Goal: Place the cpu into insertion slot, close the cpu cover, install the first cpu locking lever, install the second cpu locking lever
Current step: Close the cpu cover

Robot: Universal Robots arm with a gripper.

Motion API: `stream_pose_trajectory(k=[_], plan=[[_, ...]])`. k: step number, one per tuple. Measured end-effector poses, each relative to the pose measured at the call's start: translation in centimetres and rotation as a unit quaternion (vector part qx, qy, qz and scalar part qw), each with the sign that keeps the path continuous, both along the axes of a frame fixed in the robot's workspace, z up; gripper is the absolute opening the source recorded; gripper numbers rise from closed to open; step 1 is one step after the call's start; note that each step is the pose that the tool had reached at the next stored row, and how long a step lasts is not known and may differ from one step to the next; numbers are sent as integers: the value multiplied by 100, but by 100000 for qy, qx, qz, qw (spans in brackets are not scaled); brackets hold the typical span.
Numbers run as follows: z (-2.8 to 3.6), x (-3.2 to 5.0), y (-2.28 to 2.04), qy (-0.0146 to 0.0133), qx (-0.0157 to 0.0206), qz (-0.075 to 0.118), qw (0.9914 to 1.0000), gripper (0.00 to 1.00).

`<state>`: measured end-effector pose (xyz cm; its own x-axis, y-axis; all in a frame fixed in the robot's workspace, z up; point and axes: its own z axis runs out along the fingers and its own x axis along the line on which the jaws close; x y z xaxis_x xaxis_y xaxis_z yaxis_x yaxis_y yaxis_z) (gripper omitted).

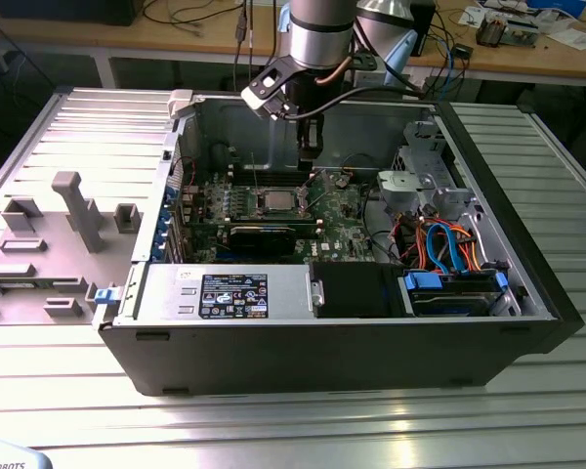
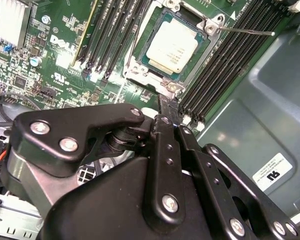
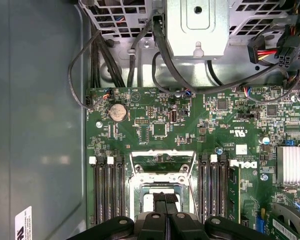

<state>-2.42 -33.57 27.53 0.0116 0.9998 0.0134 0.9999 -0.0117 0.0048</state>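
In the exterior view's upper centre, the gripper [image 1: 311, 149], jaws pressed together and empty, hung near the cpu [image 2: 172, 46] seated in the insertion slot [image 2: 138, 64].

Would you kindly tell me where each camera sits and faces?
Exterior view: off the arm, above the computer case, looking down into it; arm and gripper show.
First wrist view: near the wrist, facing along the gripper onto the motherboard.
Second wrist view: near the wrist, facing past the gripper at the cpu.
Both wrist views share the insertion slot.
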Motion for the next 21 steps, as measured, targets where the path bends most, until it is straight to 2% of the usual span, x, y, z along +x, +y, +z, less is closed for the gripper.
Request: stream_pose_trajectory(k=[21], plan=[[0,65,0,1,0,2,100000,11]])
